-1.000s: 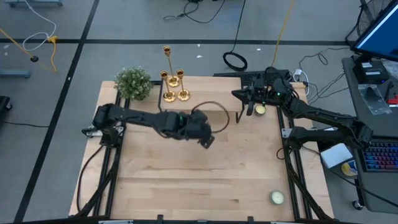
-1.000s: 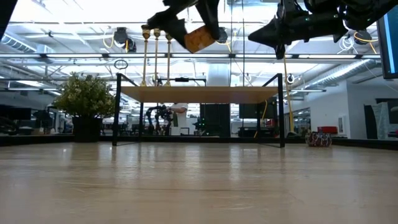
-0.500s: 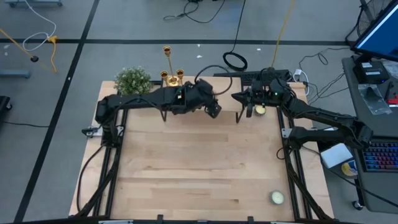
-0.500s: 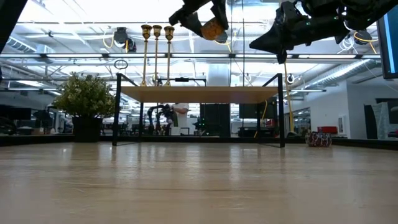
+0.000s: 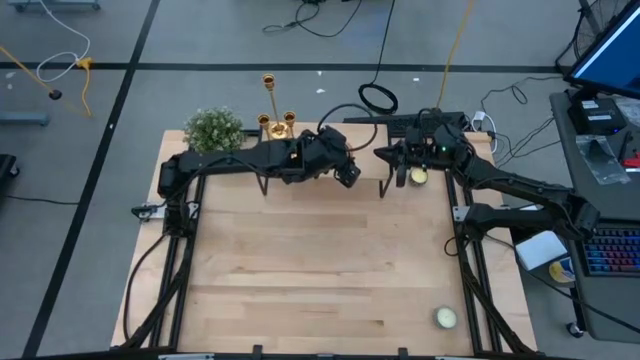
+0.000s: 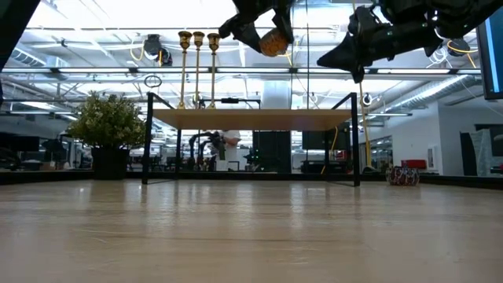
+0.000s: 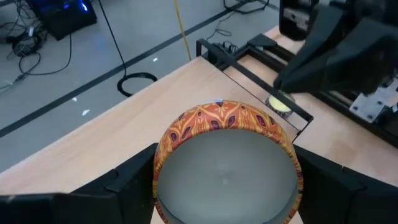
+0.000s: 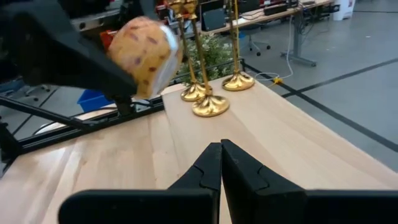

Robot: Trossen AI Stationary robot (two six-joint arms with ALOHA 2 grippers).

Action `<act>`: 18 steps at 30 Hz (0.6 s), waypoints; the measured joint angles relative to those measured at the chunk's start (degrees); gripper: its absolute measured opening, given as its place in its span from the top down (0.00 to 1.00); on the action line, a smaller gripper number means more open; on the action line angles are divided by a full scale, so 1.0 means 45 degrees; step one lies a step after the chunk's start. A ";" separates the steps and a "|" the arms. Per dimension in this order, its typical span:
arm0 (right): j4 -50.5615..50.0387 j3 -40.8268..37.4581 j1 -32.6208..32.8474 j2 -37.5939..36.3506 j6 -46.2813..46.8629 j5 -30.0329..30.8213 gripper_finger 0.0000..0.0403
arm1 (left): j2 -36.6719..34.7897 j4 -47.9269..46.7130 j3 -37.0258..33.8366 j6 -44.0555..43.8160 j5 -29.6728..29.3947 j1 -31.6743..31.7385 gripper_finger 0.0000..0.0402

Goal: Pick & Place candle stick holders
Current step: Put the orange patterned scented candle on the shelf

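Swung from mid-table to the far edge, the left gripper (image 7: 224, 205) now hovers just right of the three gold candlesticks (image 5: 276, 122), grasping an orange patterned candle (image 7: 227, 168), likely to set it beside them. Beyond it the right gripper (image 8: 219, 163) waits clenched and empty over a pale candle (image 5: 418, 177), crowding that side; a green plant (image 5: 214, 130) stands left of the candlesticks.

- The high view is looking straight down on the whole pale wooden table (image 5: 320, 270).
- The low view is looking level across it.
- Both wrist views are sitting close, sharing the orange patterned round candle tin (image 7: 227, 165) (image 8: 144, 55).
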 joint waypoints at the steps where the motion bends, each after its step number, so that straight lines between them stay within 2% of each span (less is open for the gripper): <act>1: 0.0000 0.0000 -0.0037 0.0000 0.0000 0.0000 0.99 | 0.0006 0.0003 -0.0005 -0.0015 0.0009 -0.0022 0.27; 4: 0.0061 0.0000 -0.0064 0.0000 -0.0341 0.0000 0.99 | -0.0029 0.0087 -0.0005 0.0118 -0.0087 -0.0115 0.27; 9: 0.0066 0.0000 0.0012 0.0000 -0.2502 -0.0004 0.99 | -0.0028 0.0061 -0.0005 0.1102 0.0034 -0.0401 0.27; 15: 0.0065 0.0000 0.0693 0.0000 -0.5649 0.0155 0.96 | -0.0029 0.0077 -0.0005 0.0129 0.0849 -0.0539 0.27; 18: 0.0062 0.0000 0.1249 0.0000 -0.6469 0.1147 0.90 | -0.0032 0.0085 -0.0003 -0.0293 0.1326 -0.0539 0.27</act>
